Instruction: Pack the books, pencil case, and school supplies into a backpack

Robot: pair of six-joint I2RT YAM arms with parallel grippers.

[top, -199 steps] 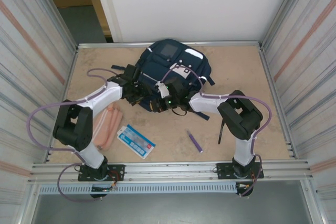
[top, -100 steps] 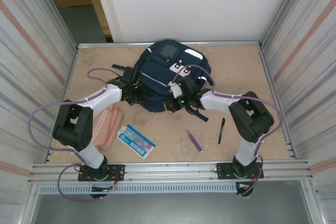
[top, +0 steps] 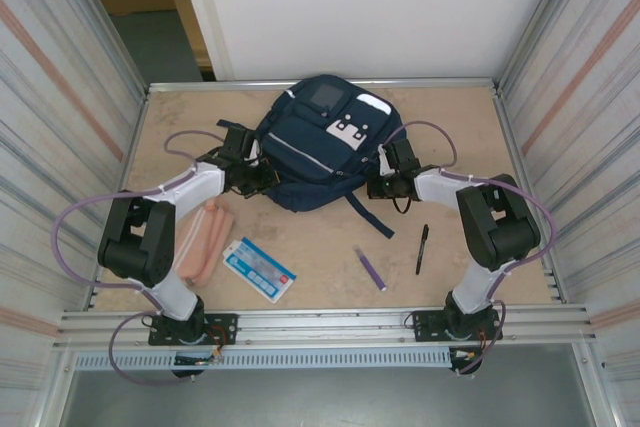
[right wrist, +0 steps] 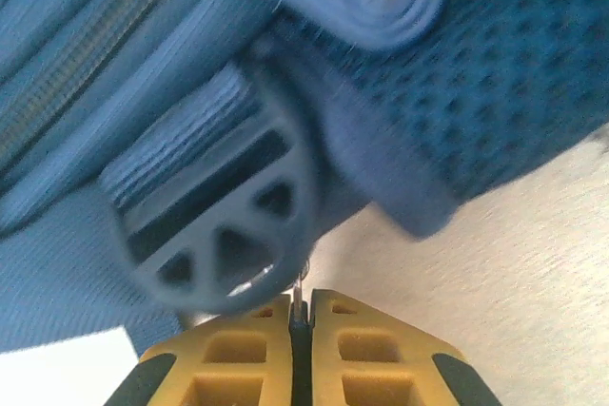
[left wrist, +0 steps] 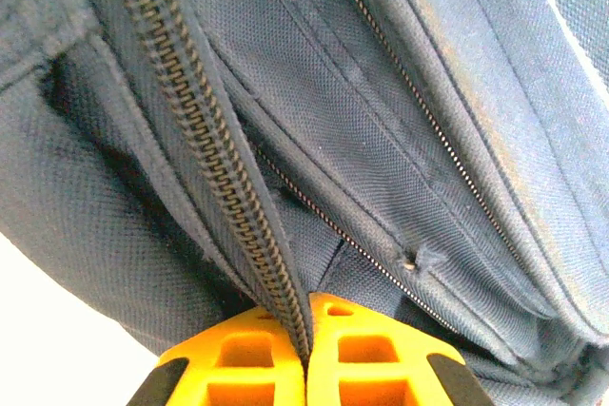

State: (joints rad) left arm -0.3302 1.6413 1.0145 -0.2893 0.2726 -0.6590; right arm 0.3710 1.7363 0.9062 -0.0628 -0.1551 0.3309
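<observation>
The backpack point(top: 322, 137) lies flat at the far middle of the tabletop point(top: 470, 127). It looks zipped, so I judge the step in hand is to open it.

The left gripper point(top: 250, 175) is at the bag's left edge. In its wrist view its jaws are pressed together on the fabric, and the teeth of the zipper point(left wrist: 202, 135) run down into the seam between them.

The right gripper point(top: 384, 185) touches the bag's lower right edge, just beside a grey plastic buckle point(right wrist: 228, 216). Its jaws are together too. A thin pale sliver stands at their seam, but the view is blurred and I cannot tell if it is held.

To do this well, the left side should hold the fabric taut. The right should find the zipper pull and draw it along the teeth, not upward, so the bag does not slide.

The pink pencil case point(top: 205, 235), the light-blue booklet point(top: 259, 269), the purple pen point(top: 371, 269) and the black pen point(top: 423, 248) lie on the near tabletop, well apart from both jaws.
</observation>
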